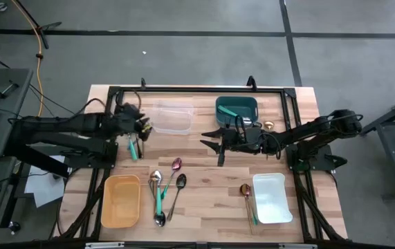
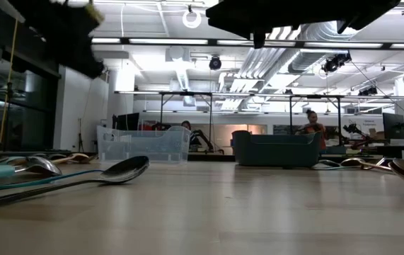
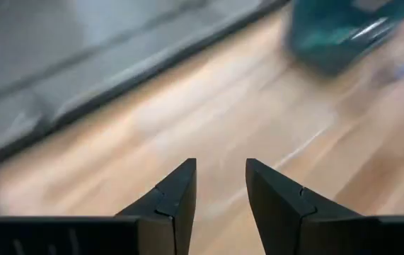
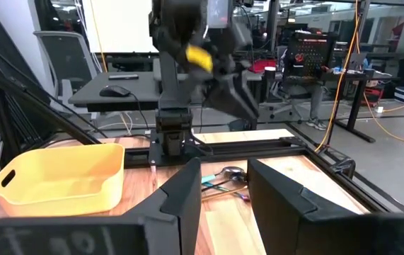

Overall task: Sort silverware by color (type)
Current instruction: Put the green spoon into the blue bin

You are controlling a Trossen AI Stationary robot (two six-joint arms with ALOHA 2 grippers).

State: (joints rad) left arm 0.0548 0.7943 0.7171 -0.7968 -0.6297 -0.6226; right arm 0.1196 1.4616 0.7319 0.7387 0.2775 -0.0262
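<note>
Left claw (image 1: 144,127): open, empty, beside the clear container (image 1: 169,117) | Right claw (image 1: 211,140): open, empty, over the desk (image 1: 204,200) middle | Silverware: four spoons (image 1: 164,190) between yellow container (image 1: 121,200) and desk middle; gold spoon (image 1: 245,192) beside white container (image 1: 272,198); teal piece in teal container (image 1: 236,108).

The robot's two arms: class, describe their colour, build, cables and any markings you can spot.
Both arms are dark, jointed and slim. The left gripper and right gripper each end in two black, wedge-shaped fingers that taper to a point. The right wrist view shows a yellow patch on the left arm's wrist. Thin dark cables run along the right arm in the high view. No lettering is legible.
</note>
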